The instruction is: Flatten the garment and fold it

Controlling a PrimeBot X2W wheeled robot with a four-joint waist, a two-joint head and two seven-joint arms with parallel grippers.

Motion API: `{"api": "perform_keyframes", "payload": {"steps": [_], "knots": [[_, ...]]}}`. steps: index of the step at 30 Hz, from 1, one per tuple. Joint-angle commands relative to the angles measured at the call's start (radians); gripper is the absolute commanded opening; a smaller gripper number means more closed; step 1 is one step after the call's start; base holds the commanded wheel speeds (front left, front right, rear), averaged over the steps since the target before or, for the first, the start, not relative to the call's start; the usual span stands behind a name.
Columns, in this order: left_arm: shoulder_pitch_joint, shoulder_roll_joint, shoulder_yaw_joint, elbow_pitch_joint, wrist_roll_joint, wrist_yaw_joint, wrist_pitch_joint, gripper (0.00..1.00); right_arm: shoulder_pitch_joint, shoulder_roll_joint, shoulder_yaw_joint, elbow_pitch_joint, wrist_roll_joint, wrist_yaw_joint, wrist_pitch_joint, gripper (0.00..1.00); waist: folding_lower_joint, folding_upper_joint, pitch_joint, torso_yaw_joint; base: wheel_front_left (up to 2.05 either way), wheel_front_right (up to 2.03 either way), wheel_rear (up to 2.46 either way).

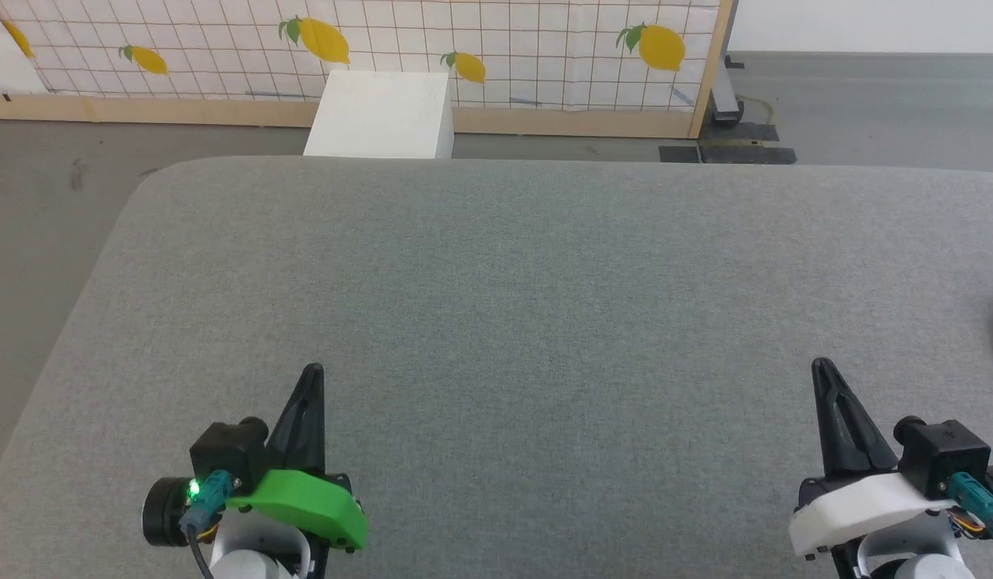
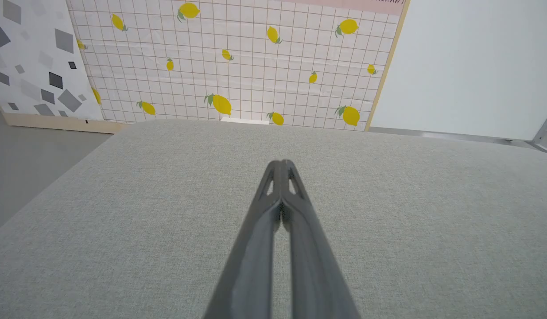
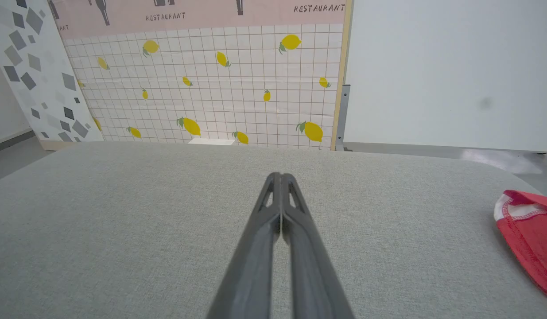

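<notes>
Nothing of the task is judged to be done: the garment is neither flattened nor folded, and it is not held. The left fingers and the right fingers are pressed fully together, tip to tip, with nothing between them, and are held well above the surface. The garment is seen well to the right of the right fingers, apart from them, lying near the surface's right edge. What is visible of it is a rumpled red edge of thin fabric, with a white trim band and a line of stitching along the hem. The rest is cut off by the picture's border, so its lay cannot be told. The surface is covered in a grey woven cloth, matt and finely grained, with rounded corners. The fingers are dark, long and tapered, with small cut-outs near the tips. Reaching, grasping, spreading and folding are all judged to be left.
</notes>
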Motion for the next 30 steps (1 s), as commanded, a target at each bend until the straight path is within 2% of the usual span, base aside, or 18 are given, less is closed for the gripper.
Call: {"api": "perform_keyframes", "payload": {"steps": [1, 30], "knots": [[0.015, -0.002, 0.003, -0.009, 0.012, 0.008, 0.007, 0.0, -0.007, 0.001, 0.003, -0.01, -0.007, -0.001, 0.005, 0.0, 0.0, 0.0, 0.0, 0.0, 0.0, 0.0, 0.0], [0.026, -0.003, 0.02, -0.055, 0.064, 0.032, 0.065, 0.0, -0.012, 0.001, 0.028, -0.031, -0.028, -0.001, 0.053, 0.0, 0.0, 0.0, -0.002, 0.0, 0.0, 0.0, 0.0]]}}
